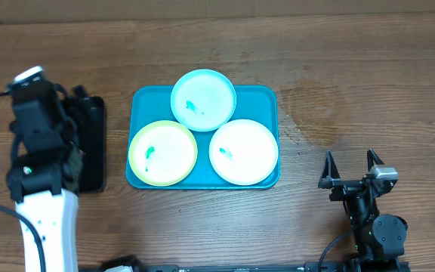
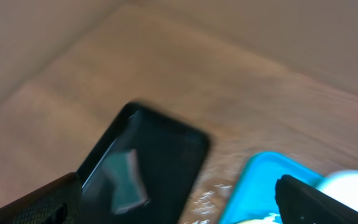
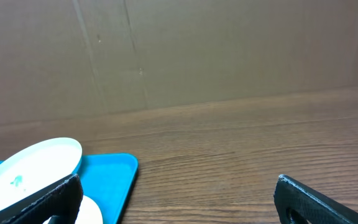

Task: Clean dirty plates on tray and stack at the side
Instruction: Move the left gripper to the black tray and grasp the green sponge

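The turquoise tray (image 1: pixel 146 102) lies mid-table with three plates on it. The mint-blue plate (image 1: pixel 203 99) is at the back, the yellow-green plate (image 1: pixel 162 153) at front left and the white plate (image 1: pixel 244 151) at front right. Each has a small teal smear. My left arm (image 1: pixel 40 128) hangs over the table's left side, hiding its fingers from overhead. In the left wrist view, the left gripper (image 2: pixel 179 208) is open and empty above the black tray (image 2: pixel 148 162). My right gripper (image 1: pixel 350 168) is open and empty, right of the turquoise tray, and also shows in the right wrist view (image 3: pixel 179 202).
The smaller black tray (image 1: pixel 93 143) lies left of the turquoise tray, partly under my left arm. A pale grey patch (image 2: pixel 126 180) shows inside it, too blurred to name. A cardboard wall (image 3: pixel 197 50) stands behind the table. Bare wood (image 1: pixel 353 91) lies to the right.
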